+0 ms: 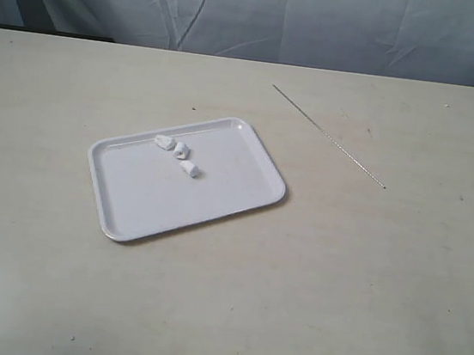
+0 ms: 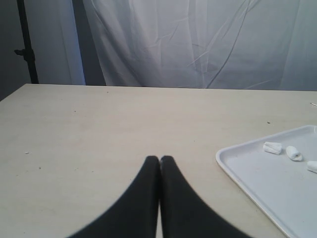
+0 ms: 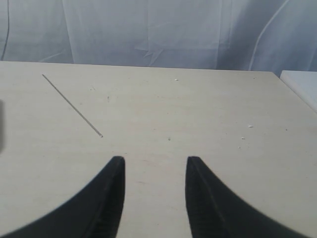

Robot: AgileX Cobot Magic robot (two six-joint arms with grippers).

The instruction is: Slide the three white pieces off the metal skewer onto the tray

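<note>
**Grippers empty, skewer stripped, pieces on the tray**

Closest to our wrist cameras are the tools themselves. Our left gripper has its jaws pressed together with nothing between them. Our right gripper stands part open, equally empty, above bare table. Neither arm shows in the exterior view, and we read that as both being parked clear of the work because nothing is left to grasp.

We see the three white pieces lying loose on the tray, in a short row that starts just beside its far long rim and runs in toward the middle. None touches the rod. That placement is what the task asks for, so we judge the job done.

We find the metal skewer flat on the table, well apart from the tray, beyond it and to its right in the exterior view. Its long axis runs diagonally, from a far end nearer the middle of the table to a nearer end further right. It is bare along its whole length. Which end carries the point we cannot tell, as the rod is too thin.
</note>
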